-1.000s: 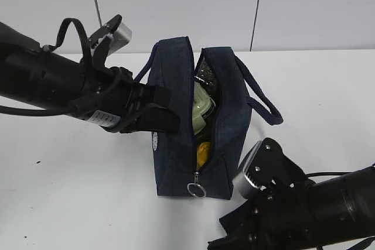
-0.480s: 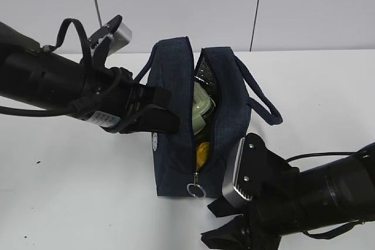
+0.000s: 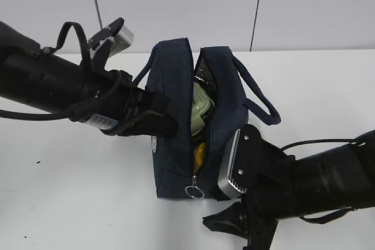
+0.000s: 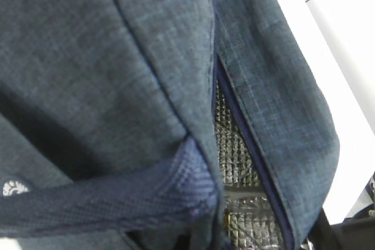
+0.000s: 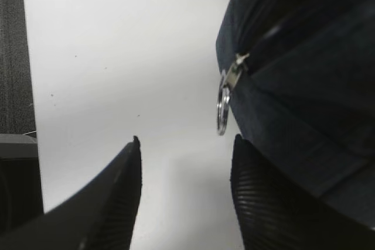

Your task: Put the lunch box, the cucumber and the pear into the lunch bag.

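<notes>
The navy lunch bag [image 3: 176,162] stands open-topped at the table's middle. The lunch box [image 3: 199,109] with its pale green lid sits inside it. The yellow pear [image 3: 199,155] shows lower in the opening. The cucumber is hidden. My left gripper [image 3: 163,112] is against the bag's left wall at the handle [image 4: 117,203] and looks shut on it. Fabric and silver lining [image 4: 234,162] fill the left wrist view. My right gripper [image 5: 184,139] is open and empty. It is low at the bag's near end, and the zipper's ring pull [image 5: 223,109] hangs just beyond its right fingertip.
The white table [image 3: 76,197] extends to the left and front of the bag. The bag's right handle [image 3: 261,106] loops out to the right. My right arm [image 3: 316,182] lies across the front right corner. A white wall stands behind.
My right gripper has moved left and forward to the bag's near end by the ring pull. My left arm has hardly moved, and the bag's near end is about where it was.
</notes>
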